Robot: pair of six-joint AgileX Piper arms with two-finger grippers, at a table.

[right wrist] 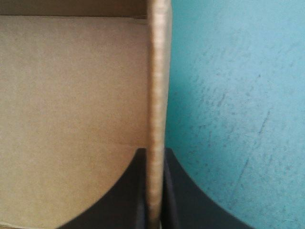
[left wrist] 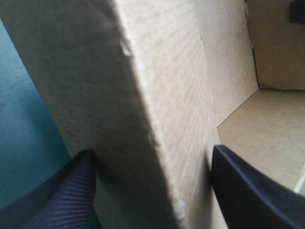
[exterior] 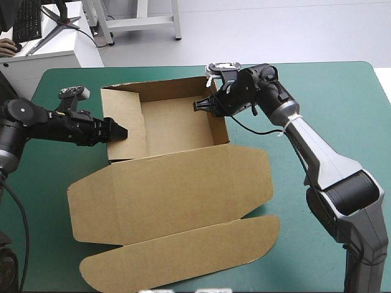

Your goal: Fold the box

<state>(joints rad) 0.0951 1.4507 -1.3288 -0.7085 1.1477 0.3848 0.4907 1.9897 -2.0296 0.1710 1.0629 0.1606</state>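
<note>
Walls of the brown box [exterior: 177,125] are raised into an open tray at the far middle of the teal-green cover [exterior: 342,91], its lid [exterior: 177,189] laid flat toward the near edge. The right wall is pinched tight by the right gripper [right wrist: 153,151]. The left wall is straddled by the left gripper [left wrist: 151,150], whose fingers are parted.

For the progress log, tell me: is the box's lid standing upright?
No, the lid lies flat on the teal-green cover in the high view.
</note>
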